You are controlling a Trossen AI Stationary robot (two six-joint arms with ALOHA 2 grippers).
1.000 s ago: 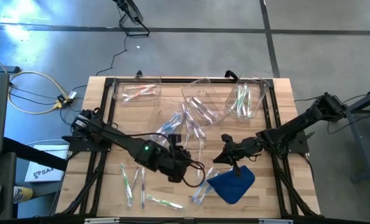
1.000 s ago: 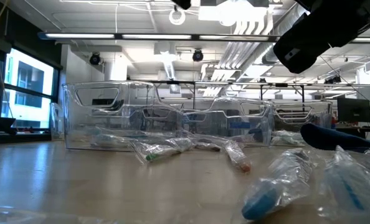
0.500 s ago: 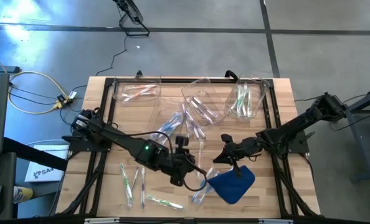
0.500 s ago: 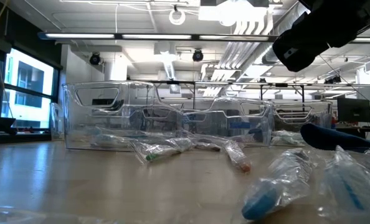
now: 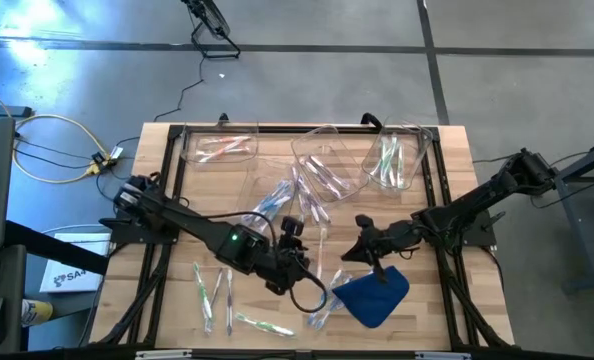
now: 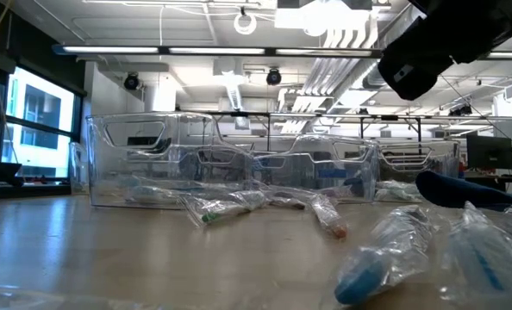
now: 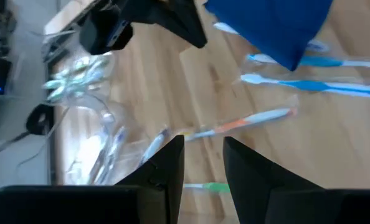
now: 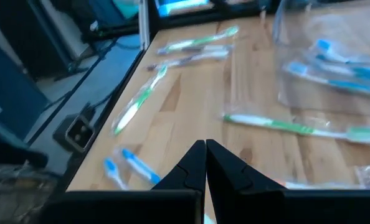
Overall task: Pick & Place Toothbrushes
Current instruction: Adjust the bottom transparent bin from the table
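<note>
Left tool (image 5: 299, 268), empty and part-open, hovers over loose toothbrushes (image 5: 312, 215) to choose one; right tool (image 5: 358, 252) waits closed.

Three clear bins (image 5: 327, 160) along top of wooden tabletop (image 5: 167, 290); blue cloth (image 5: 373, 295) lower right; yellow cable (image 5: 47, 150) on floor, left.

the right arm's base sits at the table's (image 5: 455, 160) 3 o'clock edge. three clear bins (image 5: 327, 160) block 12 o'clock, scattered toothbrushes (image 5: 287, 200) clutter the centre, and the blue cloth (image 5: 375, 294) sits at 5 o'clock.
</note>
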